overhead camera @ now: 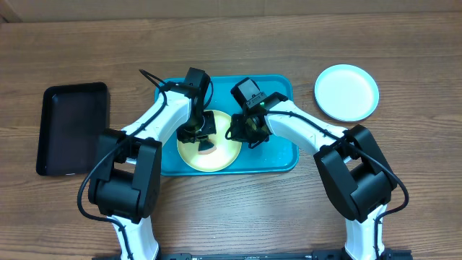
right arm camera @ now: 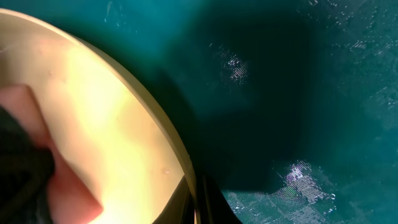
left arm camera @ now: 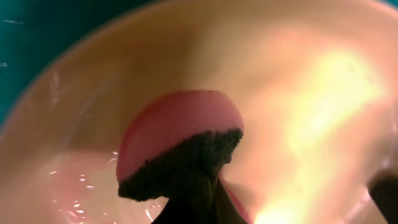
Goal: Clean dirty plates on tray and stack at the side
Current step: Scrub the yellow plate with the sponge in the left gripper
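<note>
Pinched tight in my left gripper (overhead camera: 203, 137), a pink sponge (left arm camera: 177, 140) with a dark scouring face is resting on the yellow-green plate (left arm camera: 311, 93) directly beneath my fingers. My right gripper (right arm camera: 198, 202) is clamping narrowly on that plate's rim, with the turquoise tray (right arm camera: 280, 93) lying under it. Both arms are reaching forward and bending inward, wrists tipping downward. Well beyond my right gripper's outer side, a white plate (overhead camera: 346, 92) is sitting off the tray.

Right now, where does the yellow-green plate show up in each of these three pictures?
Overhead: yellow-green plate near the middle.
Left wrist: the plate fills most of the frame.
Right wrist: the plate takes the left side.
Shared landmark: the turquoise tray beneath it, in all three.
</note>
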Robot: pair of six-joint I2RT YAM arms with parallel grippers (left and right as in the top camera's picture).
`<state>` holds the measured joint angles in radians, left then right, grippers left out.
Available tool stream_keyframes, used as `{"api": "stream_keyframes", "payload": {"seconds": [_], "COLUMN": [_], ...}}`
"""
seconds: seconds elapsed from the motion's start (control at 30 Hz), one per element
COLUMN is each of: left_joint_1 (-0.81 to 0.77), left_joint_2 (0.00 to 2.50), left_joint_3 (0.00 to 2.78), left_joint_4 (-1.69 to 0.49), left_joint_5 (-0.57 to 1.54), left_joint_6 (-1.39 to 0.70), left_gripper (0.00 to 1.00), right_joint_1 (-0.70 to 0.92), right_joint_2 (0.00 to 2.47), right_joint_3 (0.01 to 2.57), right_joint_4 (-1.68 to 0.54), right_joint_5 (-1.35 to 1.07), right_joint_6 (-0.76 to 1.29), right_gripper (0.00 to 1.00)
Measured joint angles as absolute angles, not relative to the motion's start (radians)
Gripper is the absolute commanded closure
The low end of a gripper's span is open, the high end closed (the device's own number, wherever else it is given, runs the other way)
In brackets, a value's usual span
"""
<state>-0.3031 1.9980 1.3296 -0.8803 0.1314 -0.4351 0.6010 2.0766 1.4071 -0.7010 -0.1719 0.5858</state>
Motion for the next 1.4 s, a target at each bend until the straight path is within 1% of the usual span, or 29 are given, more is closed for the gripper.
{"api": "stream_keyframes", "payload": {"seconds": [0.13,0.27,0.5,0.57,0.83,0.97,1.07,1.23,1.4], "left_joint_1": [-0.313,-0.354,-0.381,-0.386,-0.401,-0.357,-0.288,-0.242,-0.178], "left_joint_2": [1.998,1.999,1.999,1.998,1.987,1.987,1.989,2.000,2.005], "left_joint_3": [1.316,1.302,1.299,1.301,1.316,1.316,1.316,1.357,1.460], "left_joint_4": [-0.894,-0.889,-0.886,-0.888,-0.919,-0.930,-0.936,-0.991,-1.074], "left_joint_5": [0.261,0.339,0.329,0.288,-0.031,-0.161,-0.245,-0.237,-0.212], "left_joint_6": [-0.364,-0.334,-0.327,-0.345,-0.429,-0.464,-0.474,-0.497,-0.499], "left_gripper": [0.96,0.96,0.96,0.96,0.96,0.96,0.96,0.96,0.96], "right_joint_1": [0.601,0.601,0.597,0.597,0.607,0.610,0.610,0.618,0.617], "right_joint_2": [2.077,2.077,2.077,2.077,2.077,2.077,2.077,2.078,2.078], "right_joint_3": [1.407,1.407,1.406,1.406,1.406,1.406,1.406,1.406,1.407], "right_joint_4": [-0.700,-0.700,-0.700,-0.699,-0.678,-0.675,-0.675,-0.664,-0.672], "right_joint_5": [-0.171,-0.171,-0.180,-0.181,-0.183,-0.181,-0.179,-0.179,-0.159], "right_joint_6": [0.582,0.583,0.579,0.583,0.599,0.603,0.603,0.603,0.603], "right_gripper": [0.96,0.96,0.96,0.96,0.96,0.96,0.96,0.96,0.96]}}
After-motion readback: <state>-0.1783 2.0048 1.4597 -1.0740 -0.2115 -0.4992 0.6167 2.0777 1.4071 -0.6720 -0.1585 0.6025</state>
